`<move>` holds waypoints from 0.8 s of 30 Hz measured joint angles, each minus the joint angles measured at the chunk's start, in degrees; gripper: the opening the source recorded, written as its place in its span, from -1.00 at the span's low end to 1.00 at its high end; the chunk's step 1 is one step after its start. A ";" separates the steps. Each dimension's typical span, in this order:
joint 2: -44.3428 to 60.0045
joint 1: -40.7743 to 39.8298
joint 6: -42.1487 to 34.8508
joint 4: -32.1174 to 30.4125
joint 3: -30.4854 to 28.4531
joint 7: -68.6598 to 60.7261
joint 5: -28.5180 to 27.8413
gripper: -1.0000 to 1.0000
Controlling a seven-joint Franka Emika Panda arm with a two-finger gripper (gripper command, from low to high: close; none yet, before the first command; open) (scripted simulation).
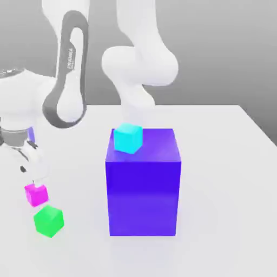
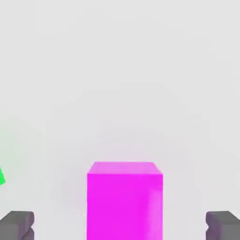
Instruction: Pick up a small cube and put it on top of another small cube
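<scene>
Spread wide, the gripper's two fingers (image 2: 17, 226) hang just above the small pink cube (image 1: 36, 195), which sits near the exterior view's left, so the hand probably needs to go straight down around it.

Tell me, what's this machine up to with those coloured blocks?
The robot arm has its tool open around or just above the small pink cube, apparently about to grasp it. The green cube sits nearby on the table, and the cyan cube rests on the big blue block. Nothing is stacked on the pink cube.
</scene>
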 joint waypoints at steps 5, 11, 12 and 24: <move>5.99 -5.53 4.77 1.30 6.48 -3.40 4.28 -1.00; 5.11 -5.16 4.05 1.08 5.94 -2.75 3.52 -1.00; 3.44 -3.99 2.77 0.68 4.45 -1.65 2.13 -1.00; -8.70 11.92 -12.96 4.72 4.88 -2.64 -12.40 -1.00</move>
